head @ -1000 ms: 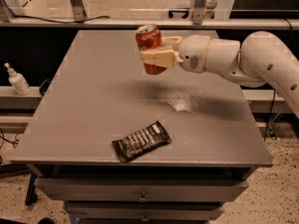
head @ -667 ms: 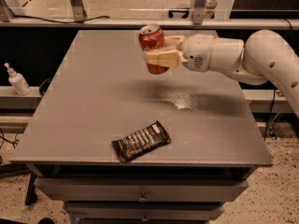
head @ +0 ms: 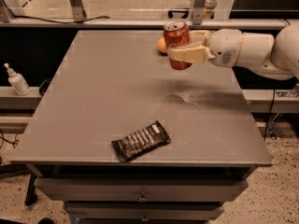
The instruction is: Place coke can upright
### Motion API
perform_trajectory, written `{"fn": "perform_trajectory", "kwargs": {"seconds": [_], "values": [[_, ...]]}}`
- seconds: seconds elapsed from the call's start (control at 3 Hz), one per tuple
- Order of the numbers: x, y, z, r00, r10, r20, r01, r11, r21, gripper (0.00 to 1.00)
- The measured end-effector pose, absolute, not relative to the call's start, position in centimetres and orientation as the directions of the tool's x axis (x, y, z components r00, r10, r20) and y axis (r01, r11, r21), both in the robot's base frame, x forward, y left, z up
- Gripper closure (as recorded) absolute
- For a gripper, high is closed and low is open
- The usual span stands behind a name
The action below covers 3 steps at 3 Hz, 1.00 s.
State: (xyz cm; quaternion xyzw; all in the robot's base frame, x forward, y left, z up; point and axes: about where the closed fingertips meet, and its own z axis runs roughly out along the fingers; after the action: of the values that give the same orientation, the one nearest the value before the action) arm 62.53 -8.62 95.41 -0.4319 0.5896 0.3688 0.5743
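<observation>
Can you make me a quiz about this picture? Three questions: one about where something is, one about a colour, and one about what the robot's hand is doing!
1. Where is the black wrapper?
A. near the front edge of the table
B. inside a drawer
C. on the floor

2. What colour is the ball peeking out behind the coke can?
A. blue
B. orange
C. green

3. What is the gripper doing?
A. hanging open with nothing in it
B. pressing on the wrapper
C. shut on the coke can, holding it upright above the table's far right part

Answers:
1. A, since the wrapper lies flat close to the front edge.
2. B, since an orange curve shows at the can's left side.
3. C, since the fingers clasp the can with its silver top up and its shadow falls on the table below.
</observation>
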Motion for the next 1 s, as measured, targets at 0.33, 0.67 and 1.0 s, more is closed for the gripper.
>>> {"fn": "perform_trajectory", "kwargs": {"seconds": [0.33,0.67,1.0], "values": [[61.7,-11.9,94.9,0.021,-0.036,-0.999,-0.921,0.387,-0.033,1.0],[60.5,-14.2,93.1,-0.005,0.049,-0.999,-0.91,0.414,0.025,1.0],[59.9,-15.8,91.4,-0.018,0.091,-0.996,-0.907,0.417,0.055,1.0]]}}
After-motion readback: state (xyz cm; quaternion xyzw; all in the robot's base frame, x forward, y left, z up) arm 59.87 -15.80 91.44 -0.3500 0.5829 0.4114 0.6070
